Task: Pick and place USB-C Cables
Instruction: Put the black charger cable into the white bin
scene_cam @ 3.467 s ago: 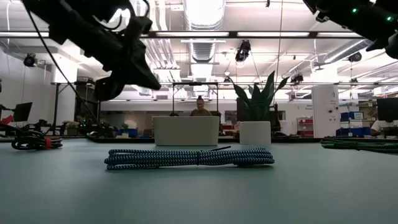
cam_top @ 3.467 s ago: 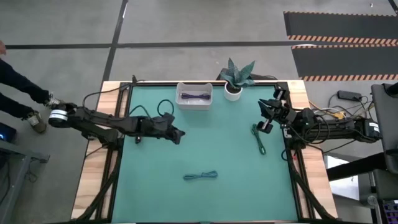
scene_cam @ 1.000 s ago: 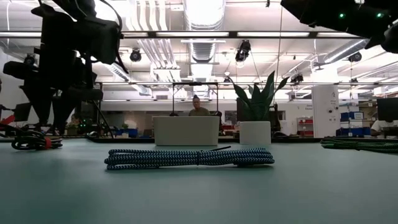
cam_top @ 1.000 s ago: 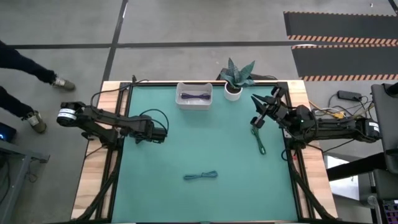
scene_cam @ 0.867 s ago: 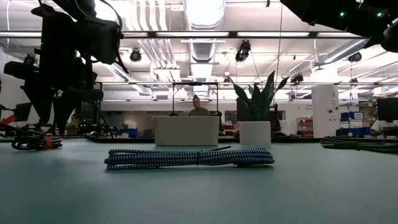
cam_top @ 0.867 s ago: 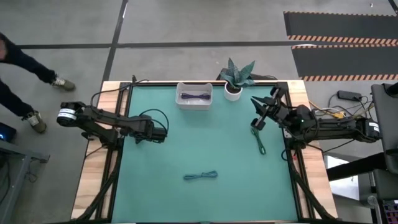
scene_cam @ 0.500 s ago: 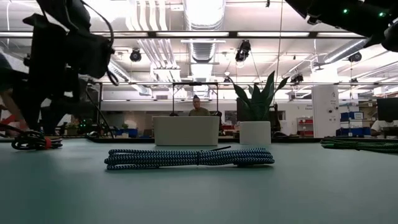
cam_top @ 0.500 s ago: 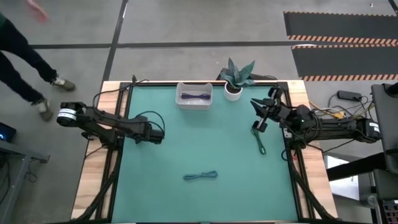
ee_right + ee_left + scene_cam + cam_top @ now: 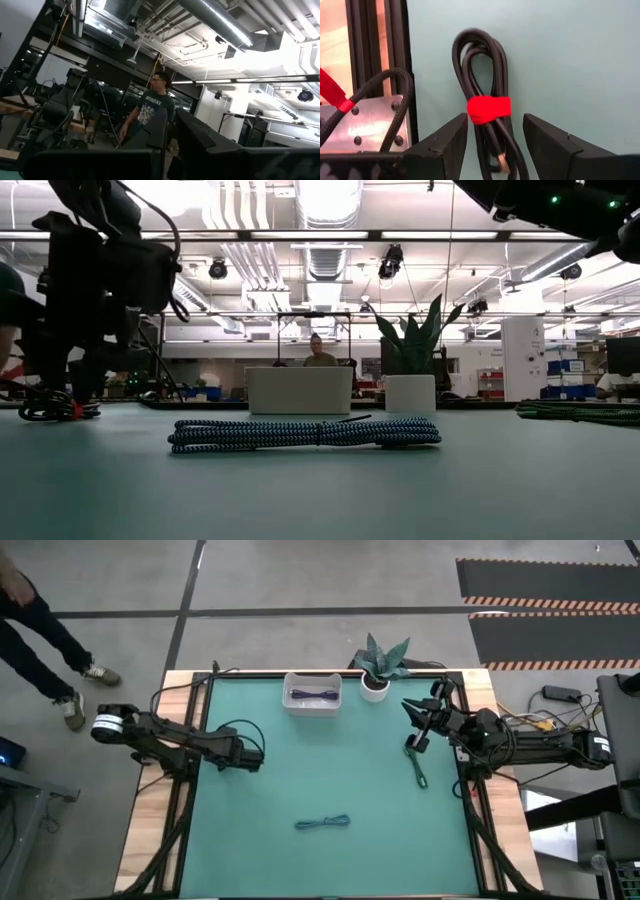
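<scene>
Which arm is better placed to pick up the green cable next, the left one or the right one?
Probably the right. The right gripper hangs at the green cable's near end on the table's right side, while the left gripper sits low at the left edge, far across the mat, over black wiring.

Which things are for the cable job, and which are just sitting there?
For the job: dark blue cable, lying in the white bin; green cable; teal-blue cable; black cable bundle with a red strap.
Just lying about: potted plant.
</scene>
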You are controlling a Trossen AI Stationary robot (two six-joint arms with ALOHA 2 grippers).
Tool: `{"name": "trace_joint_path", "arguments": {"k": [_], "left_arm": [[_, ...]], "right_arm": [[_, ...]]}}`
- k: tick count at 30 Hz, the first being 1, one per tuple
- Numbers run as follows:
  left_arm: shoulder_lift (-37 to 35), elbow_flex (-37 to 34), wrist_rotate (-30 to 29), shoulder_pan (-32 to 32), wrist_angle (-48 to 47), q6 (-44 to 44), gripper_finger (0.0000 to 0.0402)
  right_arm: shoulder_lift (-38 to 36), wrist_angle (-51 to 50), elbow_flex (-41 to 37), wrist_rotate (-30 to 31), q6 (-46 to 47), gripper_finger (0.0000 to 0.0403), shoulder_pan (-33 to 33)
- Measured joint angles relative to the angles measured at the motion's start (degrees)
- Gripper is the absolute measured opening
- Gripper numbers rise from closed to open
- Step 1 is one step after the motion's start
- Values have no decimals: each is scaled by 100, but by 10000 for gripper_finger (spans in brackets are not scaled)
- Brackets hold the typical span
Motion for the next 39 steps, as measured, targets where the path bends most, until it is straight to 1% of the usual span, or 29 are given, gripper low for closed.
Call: {"name": "trace_joint_path", "arguments": {"k": [12, 32, 39], "left_arm": [[0, -27, -457, 0, 88, -215, 177], [0, -94, -465, 0, 97, -219, 177], [2, -243, -473, -1, 316, -299, 177]], "right_arm": [[-2, 4, 20, 1, -108, 31, 0], [-2, -4, 22, 2, -170, 31, 0], [-2, -4, 24, 2, -172, 31, 0]]}}
